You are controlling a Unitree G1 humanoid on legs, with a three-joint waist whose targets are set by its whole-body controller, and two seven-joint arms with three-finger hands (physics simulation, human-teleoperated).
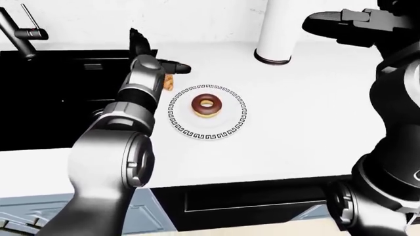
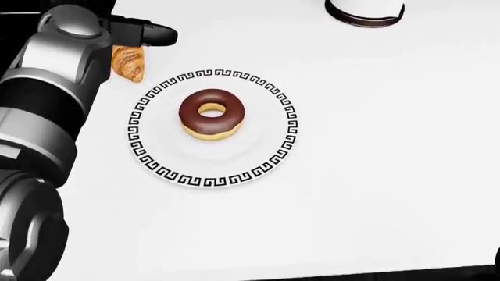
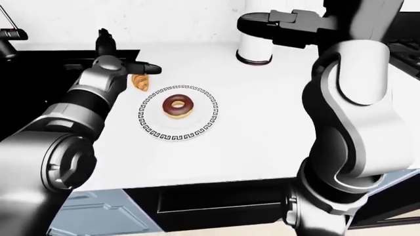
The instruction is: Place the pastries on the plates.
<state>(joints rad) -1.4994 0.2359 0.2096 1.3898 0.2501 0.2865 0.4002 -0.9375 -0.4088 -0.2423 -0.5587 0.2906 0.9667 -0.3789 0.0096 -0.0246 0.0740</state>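
Observation:
A chocolate-glazed donut (image 2: pixel 211 114) lies in the middle of a white plate with a black key-pattern rim (image 2: pixel 160 170). Just off the plate's upper left, a croissant (image 2: pixel 129 64) rests on the white counter, partly covered by my left hand. My left hand (image 3: pixel 128 55) hovers right over the croissant, open, with one black finger (image 2: pixel 148 33) pointing right above it and nothing held. High above the counter near the top of the eye views, my right hand (image 3: pixel 256 22) is open and empty. Only this one plate is in view.
A white cylinder with a dark base (image 1: pixel 275 42) stands on the counter above and right of the plate. A black sink (image 1: pixel 52 98) with a faucet (image 1: pixel 19 32) borders the counter on the left. The counter's near edge (image 1: pixel 262 179) runs below the plate.

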